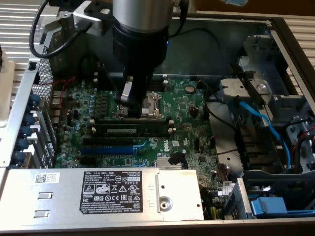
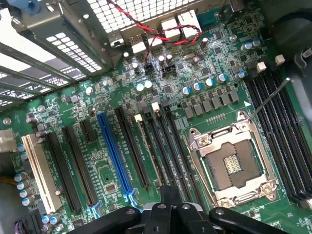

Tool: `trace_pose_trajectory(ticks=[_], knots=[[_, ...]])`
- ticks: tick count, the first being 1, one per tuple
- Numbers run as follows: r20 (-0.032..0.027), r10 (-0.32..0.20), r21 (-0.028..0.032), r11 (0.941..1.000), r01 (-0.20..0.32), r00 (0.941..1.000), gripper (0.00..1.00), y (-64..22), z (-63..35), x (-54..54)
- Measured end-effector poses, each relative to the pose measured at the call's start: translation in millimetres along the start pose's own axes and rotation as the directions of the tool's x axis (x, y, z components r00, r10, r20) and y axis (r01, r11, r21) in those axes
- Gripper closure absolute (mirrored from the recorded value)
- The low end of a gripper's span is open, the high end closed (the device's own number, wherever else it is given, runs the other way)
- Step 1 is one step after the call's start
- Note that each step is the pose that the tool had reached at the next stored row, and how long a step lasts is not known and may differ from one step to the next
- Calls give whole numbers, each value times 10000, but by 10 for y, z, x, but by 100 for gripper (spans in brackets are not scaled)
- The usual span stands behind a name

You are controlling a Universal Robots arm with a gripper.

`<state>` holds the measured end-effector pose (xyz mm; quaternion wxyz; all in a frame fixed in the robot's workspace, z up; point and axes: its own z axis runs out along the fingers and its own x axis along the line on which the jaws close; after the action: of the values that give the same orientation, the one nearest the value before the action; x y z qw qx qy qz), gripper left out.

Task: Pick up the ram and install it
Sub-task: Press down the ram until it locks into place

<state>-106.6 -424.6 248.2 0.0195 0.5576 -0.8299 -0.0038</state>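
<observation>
While the ram (image 1: 132,129), a thin dark-green stick, sits upright in a black memory slot just beside the square metal CPU socket (image 1: 141,105), the gripper (image 1: 132,104) hangs over that socket, fingers together and empty. Nearby lie a glossy blue expansion slot (image 1: 107,149) and a grey power supply (image 1: 98,194) labelled DELL.

blue expansion slot (image 2: 114,153) | empty CPU socket (image 2: 233,165) | labelled power supply (image 1: 103,192) | blue cable (image 1: 266,125)
</observation>
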Motion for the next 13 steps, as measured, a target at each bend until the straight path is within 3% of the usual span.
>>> trace_pose_trajectory(ticks=[6,13], knots=[[21,845,-24,9964,-845,9964,90,0,5,0],[45,1840,-56,9829,-1840,9829,90,0,13,0]])
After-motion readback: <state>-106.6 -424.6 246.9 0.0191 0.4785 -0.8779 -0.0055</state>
